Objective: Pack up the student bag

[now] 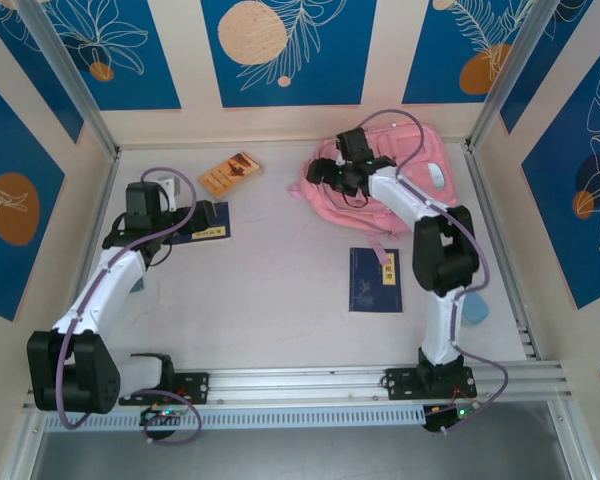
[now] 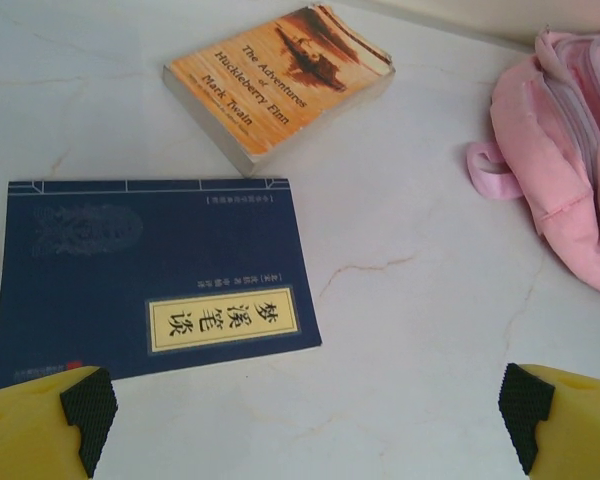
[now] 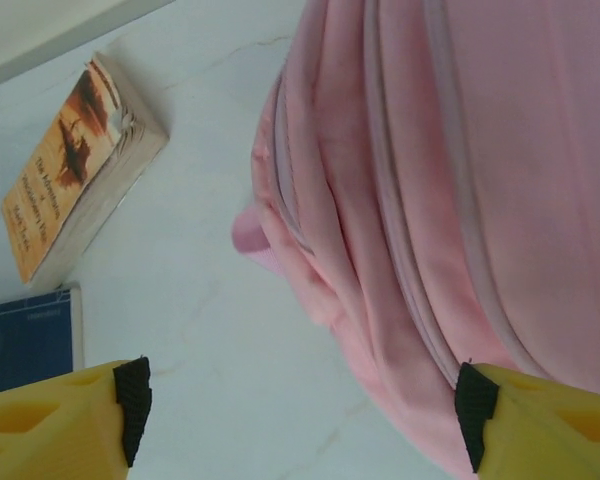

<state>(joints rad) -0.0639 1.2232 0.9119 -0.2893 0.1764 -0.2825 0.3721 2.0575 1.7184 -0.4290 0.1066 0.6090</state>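
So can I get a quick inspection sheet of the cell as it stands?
Surface: pale marbled tabletop, no spills seen.
Job's things: pink backpack lying at the far right; Huckleberry Finn paperback at the far centre-left; blue book in front of the left arm; second blue book near the right arm.
Clutter: small pale blue item beside the right arm, cannot tell what.
Grippers: left gripper open, at the near edge of the blue book, holding nothing; right gripper open at the backpack's edge.
Cables: purple cables looped along both arms, one arching over the backpack.
Surroundings: blue and cream patterned panels, aluminium frame posts.
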